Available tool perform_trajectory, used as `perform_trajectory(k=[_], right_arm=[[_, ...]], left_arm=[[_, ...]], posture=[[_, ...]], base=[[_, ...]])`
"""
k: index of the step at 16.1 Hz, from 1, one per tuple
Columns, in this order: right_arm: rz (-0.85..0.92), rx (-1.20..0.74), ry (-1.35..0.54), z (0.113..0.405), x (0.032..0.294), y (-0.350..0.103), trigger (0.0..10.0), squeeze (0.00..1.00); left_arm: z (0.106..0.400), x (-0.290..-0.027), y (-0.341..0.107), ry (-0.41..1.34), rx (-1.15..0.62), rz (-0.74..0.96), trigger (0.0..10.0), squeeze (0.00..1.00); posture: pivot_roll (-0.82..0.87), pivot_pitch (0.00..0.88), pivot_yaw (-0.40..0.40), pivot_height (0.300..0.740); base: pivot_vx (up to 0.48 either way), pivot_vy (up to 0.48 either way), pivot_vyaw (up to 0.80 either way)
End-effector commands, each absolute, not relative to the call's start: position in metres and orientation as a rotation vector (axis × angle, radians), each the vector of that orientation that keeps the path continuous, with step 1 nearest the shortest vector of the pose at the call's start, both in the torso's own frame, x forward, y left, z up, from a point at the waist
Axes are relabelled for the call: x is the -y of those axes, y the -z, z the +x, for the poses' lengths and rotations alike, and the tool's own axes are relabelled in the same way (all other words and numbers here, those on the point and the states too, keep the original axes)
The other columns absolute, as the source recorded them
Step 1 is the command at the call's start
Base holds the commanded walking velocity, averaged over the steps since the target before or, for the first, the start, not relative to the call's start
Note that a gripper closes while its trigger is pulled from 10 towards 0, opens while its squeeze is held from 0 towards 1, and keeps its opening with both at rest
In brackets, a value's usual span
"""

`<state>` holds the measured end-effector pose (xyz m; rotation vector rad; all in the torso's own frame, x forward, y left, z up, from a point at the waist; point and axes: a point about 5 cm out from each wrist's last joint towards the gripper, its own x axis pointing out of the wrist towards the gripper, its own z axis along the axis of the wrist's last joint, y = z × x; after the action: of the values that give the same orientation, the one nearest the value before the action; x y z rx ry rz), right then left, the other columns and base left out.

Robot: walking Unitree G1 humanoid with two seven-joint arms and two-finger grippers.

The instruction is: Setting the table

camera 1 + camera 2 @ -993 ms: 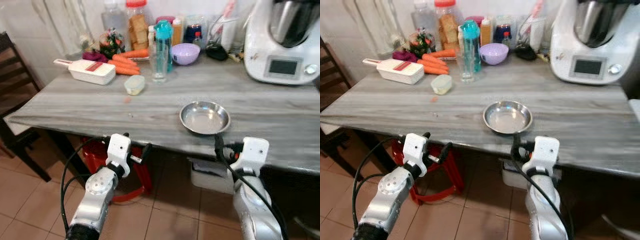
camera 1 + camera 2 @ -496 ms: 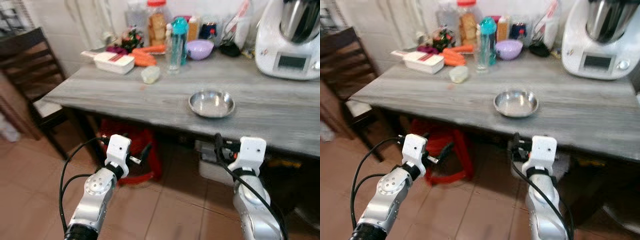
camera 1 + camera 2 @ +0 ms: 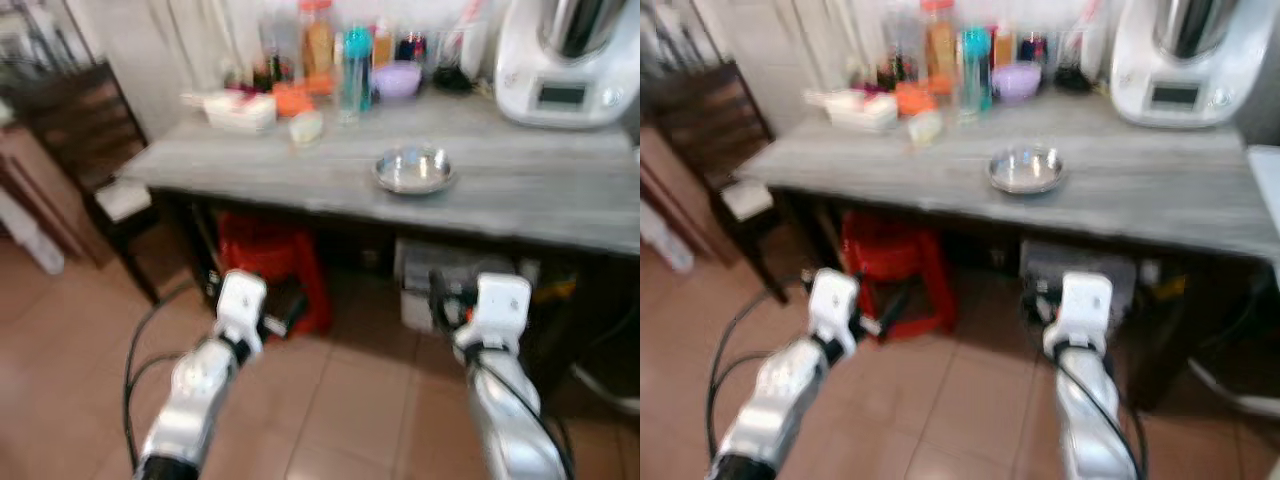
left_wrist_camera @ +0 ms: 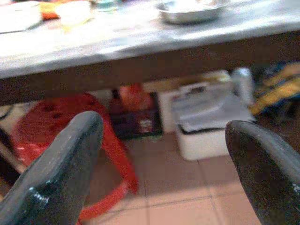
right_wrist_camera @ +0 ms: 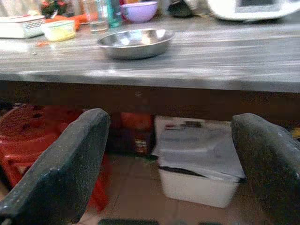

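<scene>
Broadly, the grey table (image 3: pixel 560 200) is the landmark; a white kitchen machine (image 3: pixel 565 55) stands at its back right corner, bottles and carrots crowd its back edge, and the steel bowl (image 3: pixel 413 170) sits alone near its front edge, apparently placed; below that edge, left gripper (image 4: pixel 159 154) and right gripper (image 5: pixel 168 154) hang spread apart, empty.

steel bowl (image 3: pixel 1026 170): 1 | purple bowl (image 3: pixel 1017 80): 1 | red stool (image 3: pixel 895 268): 1 | bottles: maybe 3, blurred
</scene>
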<state>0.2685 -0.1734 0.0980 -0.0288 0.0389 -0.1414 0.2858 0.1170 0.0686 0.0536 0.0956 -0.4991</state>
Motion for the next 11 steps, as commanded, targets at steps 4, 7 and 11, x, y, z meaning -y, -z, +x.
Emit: perform_trajectory(k=[4,7,11], right_arm=[[-0.002,-0.042,0.109,0.2712,0.1674,-0.099,10.0,0.0],[0.001,-0.042,0.1,0.2718,0.1666,-0.0991,10.0,0.0],[0.01,-0.058,0.098,0.2725,0.1651,-0.0976,10.0,0.0]], left_arm=[[0.2887,-0.1212,-0.074,0.502,-0.071,0.065,10.0,0.0],[0.2897,-0.1252,-0.0766,0.492,-0.052,0.06,10.0,0.0],[0.2891,-0.1242,-0.077,0.506,-0.052,0.046,10.0,0.0]], posture=[[-0.09,0.0,0.088,0.74],[-0.08,0.0,0.08,0.74],[-0.08,0.0,0.08,0.74]], base=[[-0.061,0.0,0.0],[0.0,0.0,0.0],[0.0,0.0,-0.4]])
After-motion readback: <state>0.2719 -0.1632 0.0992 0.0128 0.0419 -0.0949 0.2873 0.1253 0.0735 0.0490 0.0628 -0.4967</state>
